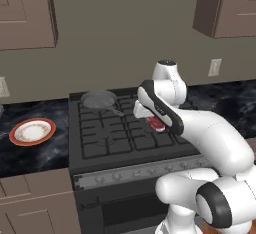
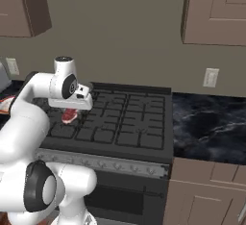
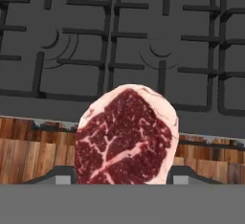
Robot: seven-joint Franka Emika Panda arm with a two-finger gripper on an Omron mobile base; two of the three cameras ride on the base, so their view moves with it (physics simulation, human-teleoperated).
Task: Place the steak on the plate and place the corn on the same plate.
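1. Left base view: the plate (image 1: 32, 131) sits bare on the dark counter (image 1: 30, 153) left of the stove (image 1: 125, 128), so neither item is delivered (the corn is unaccounted for). The steak (image 1: 156, 123) hangs under the arm above the grates.
2. Right base view: the steak (image 2: 68, 116) sits beneath the hand (image 2: 72, 111).
3. Hand view: the hand (image 3: 124, 177) is clamped on the steak (image 3: 125, 134), carried over the burners.

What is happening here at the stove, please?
The robot arm's gripper is shut on the steak and holds it above the stove. The plate sits on the dark counter to the stove's left, with nothing on it. A frying pan rests on a back burner.
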